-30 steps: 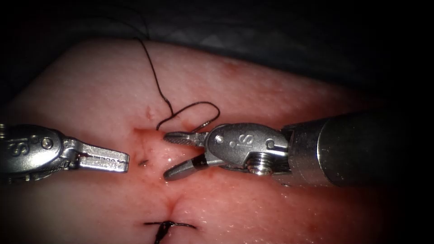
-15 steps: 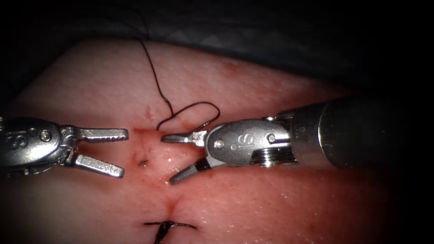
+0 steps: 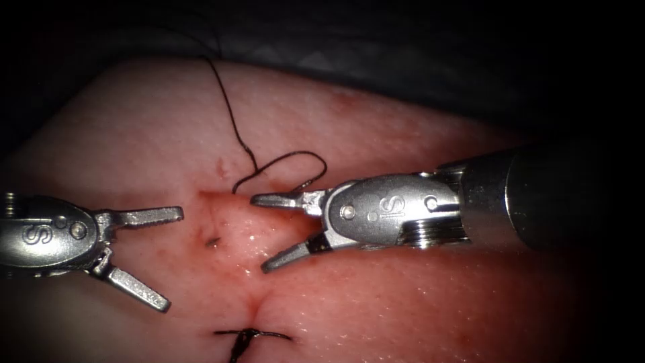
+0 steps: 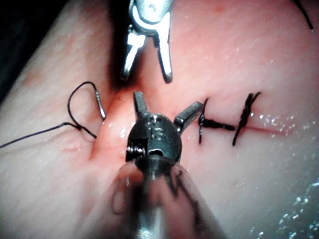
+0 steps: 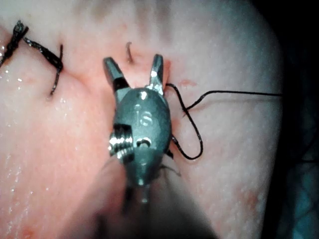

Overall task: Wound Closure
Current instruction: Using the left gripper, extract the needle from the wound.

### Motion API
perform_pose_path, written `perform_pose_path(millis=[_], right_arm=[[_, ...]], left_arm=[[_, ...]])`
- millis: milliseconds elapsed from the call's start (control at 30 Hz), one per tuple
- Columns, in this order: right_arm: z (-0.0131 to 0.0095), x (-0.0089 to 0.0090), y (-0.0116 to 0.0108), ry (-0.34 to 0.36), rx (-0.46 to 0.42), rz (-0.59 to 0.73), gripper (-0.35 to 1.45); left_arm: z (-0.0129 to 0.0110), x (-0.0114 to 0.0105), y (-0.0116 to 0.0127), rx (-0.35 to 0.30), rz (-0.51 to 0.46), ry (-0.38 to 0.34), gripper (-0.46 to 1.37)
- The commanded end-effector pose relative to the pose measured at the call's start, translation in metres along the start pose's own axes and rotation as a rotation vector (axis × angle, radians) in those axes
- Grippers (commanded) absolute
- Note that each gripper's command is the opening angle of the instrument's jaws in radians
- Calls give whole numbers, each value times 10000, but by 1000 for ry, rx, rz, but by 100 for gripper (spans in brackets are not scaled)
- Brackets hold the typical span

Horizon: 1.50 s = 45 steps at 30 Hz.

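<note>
Both grippers stand wide and hold nothing. The left gripper [image 3: 161,259] hangs over the tissue [image 3: 403,302] on the left of the cut [image 3: 255,302], one jaw level, the other angled down and well apart from it. The right gripper [image 3: 262,232] comes in from the right with its jaw tips at the cut, facing the left gripper across a small gap.

The needle [image 3: 213,240] is in the tissue. A short dark tip shows, just left of the cut, between the two grippers and touching neither. In the right wrist view that tip [image 5: 129,52] rises from the tissue just beyond the right gripper [image 5: 134,67].

The thread [image 3: 228,107] runs down from the far edge of the tissue and curls into a loop [image 3: 295,165] lying just behind the right gripper's upper jaw, apart from it. In the left wrist view the loop [image 4: 82,107] lies beside the left gripper [image 4: 167,107].

A tied stitch [image 3: 250,335] crosses the cut nearer the camera; the left wrist view shows two stitches [image 4: 227,122] there. Red fluid [image 3: 215,205] stains the tissue around the needle.
</note>
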Motion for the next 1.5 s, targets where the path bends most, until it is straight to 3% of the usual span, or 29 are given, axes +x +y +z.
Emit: perform_pose_path(millis=[33,100,400,600,667,767,933,1033,1267,1367,1433,1467,1500], right_arm=[[0,0,-1,-1,11,4,121],[-1,-1,-1,0,12,10,120],[-7,-3,-5,2,18,30,117],[-12,-5,-7,3,22,34,115],[-14,-6,-8,4,24,33,116],[-15,-7,-9,4,25,32,114],[-15,-8,-11,4,26,35,114],[-15,-8,-13,4,27,39,114],[-14,-7,-21,5,31,47,112],[-13,-7,-22,6,31,51,112],[-12,-8,-24,6,32,55,112],[-12,-8,-25,6,33,54,112],[-12,-9,-26,6,33,53,111]], left_arm=[[0,-2,-1,-22,19,4,74],[1,-5,-6,-85,44,12,82],[8,4,-36,-184,106,-15,77],[19,1,-56,-332,129,-10,81],[25,-4,-62,-368,135,-11,82],[35,-14,-68,-427,142,-20,100],[60,-45,-74,-500,152,-47,97],[73,-61,-77,-523,159,-59,95],[107,-104,-87,-483,162,-146,90],[114,-113,-89,-488,154,-156,91],[119,-121,-92,-502,154,-166,80],[121,-124,-93,-509,153,-173,67],[122,-126,-96,-517,154,-171,42]])
